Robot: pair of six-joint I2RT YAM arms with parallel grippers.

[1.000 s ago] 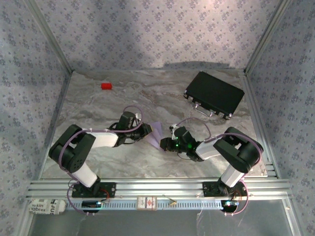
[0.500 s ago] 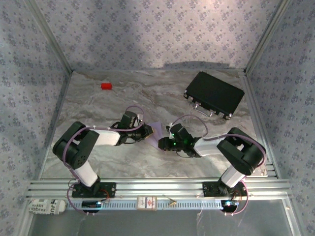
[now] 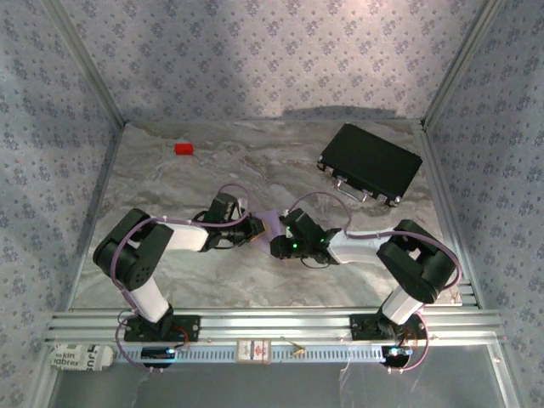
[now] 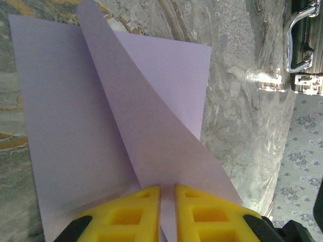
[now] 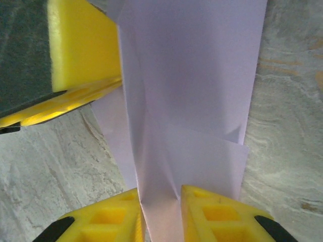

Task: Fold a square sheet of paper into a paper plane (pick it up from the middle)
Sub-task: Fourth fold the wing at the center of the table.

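Note:
The square sheet of paper (image 3: 270,218) is pale lilac and partly folded, lying mid-table between both grippers. In the left wrist view one flap of the paper (image 4: 75,101) stands up as a slanted triangle over the flat part. My left gripper (image 4: 167,189) is slightly open around that flap's near edge, and from above it sits at the sheet's left side (image 3: 260,228). My right gripper (image 5: 159,194) stands slightly open, with a raised ridge of the paper (image 5: 202,75) running between its fingers; from above it is at the sheet's lower right (image 3: 277,238). A left gripper finger (image 5: 83,45) shows in the right wrist view.
A small red block (image 3: 184,149) lies at the far left of the marble table (image 3: 212,280). A black rectangular case (image 3: 370,164) sits at the far right, its metal handle (image 4: 298,35) in the left wrist view. Patterned walls close in three sides.
My right gripper has turned and opened a little. The left gripper has stayed about where it was, slightly open around the sheet.

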